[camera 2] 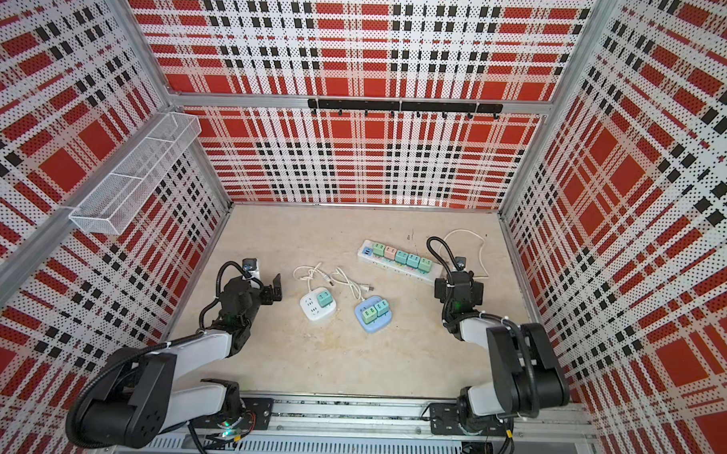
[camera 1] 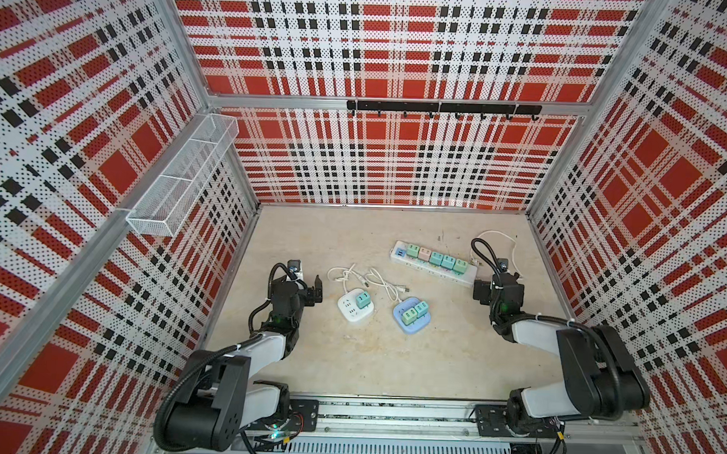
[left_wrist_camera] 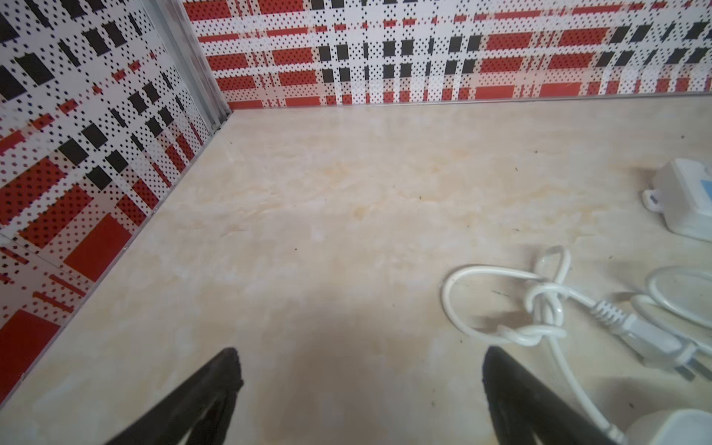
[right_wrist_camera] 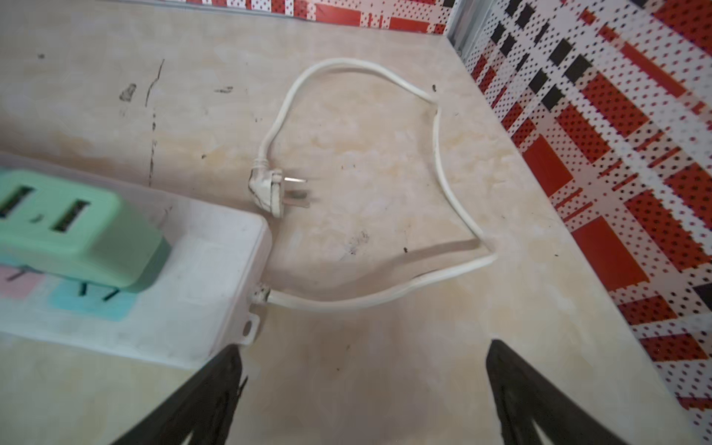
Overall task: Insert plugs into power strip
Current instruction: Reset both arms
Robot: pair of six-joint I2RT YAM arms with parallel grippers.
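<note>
The plugs (camera 1: 436,259) are sitting in sockets: five along the long power strip (camera 1: 468,277), one on the white square strip (camera 1: 347,310), two on the blue strip (camera 1: 409,328). The long strip's axis is pointing at the right gripper (right_wrist_camera: 364,356), which is hovering just beside its cord end (right_wrist_camera: 266,298), jaws spread and empty. The left gripper (camera 1: 317,292), likewise spread and empty, is hanging nearer the white strip. No loose plug is showing except those on the strips' own cords; the task is looking complete
</note>
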